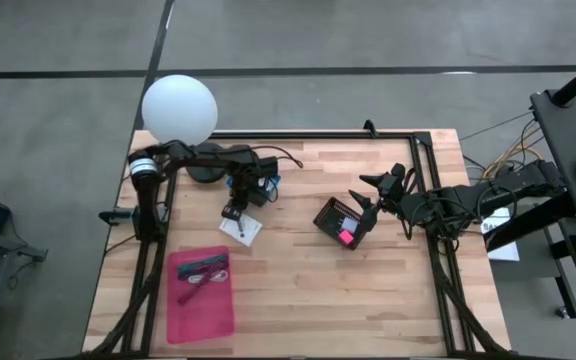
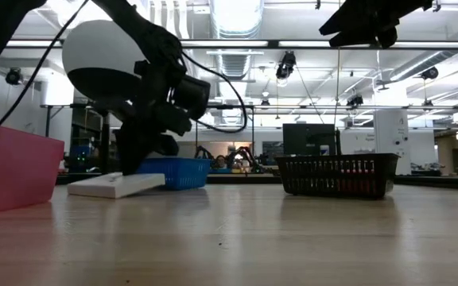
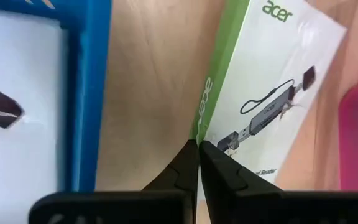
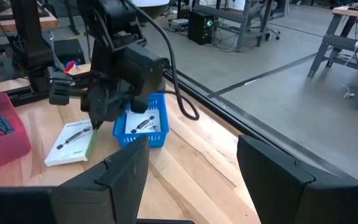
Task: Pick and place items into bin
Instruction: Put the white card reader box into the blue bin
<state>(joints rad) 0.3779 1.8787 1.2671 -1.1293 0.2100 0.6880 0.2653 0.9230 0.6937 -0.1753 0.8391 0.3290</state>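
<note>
A white acer box (image 1: 244, 229) with a green long side lies between a small blue basket (image 1: 267, 187) and the pink bin (image 1: 201, 290). In the low view the box (image 2: 116, 185) is tilted, its left end on the table. My left gripper (image 3: 197, 147) is shut, its tips at the box's green side. The blue basket (image 4: 143, 124) holds a white card with a black mark. The pink bin holds dark and purple items (image 1: 200, 270). My right gripper (image 4: 191, 180) hovers open, high beside a black basket (image 1: 342, 222). My left gripper's shut fingertips (image 3: 188, 158) meet the upper edge of the box's green long side (image 3: 207, 112). They come from above, pointing steeply down. Whether they pinch any part of the box I cannot tell. One end of the box rests on the table (image 2: 74, 190); the other is raised.
A white globe lamp (image 1: 179, 108) stands at the far left corner on a dark base. The black basket (image 2: 339, 175) holds magenta things (image 1: 346, 236). Black frame rails run along the table's far and side edges. Bare wood lies at the near middle and right.
</note>
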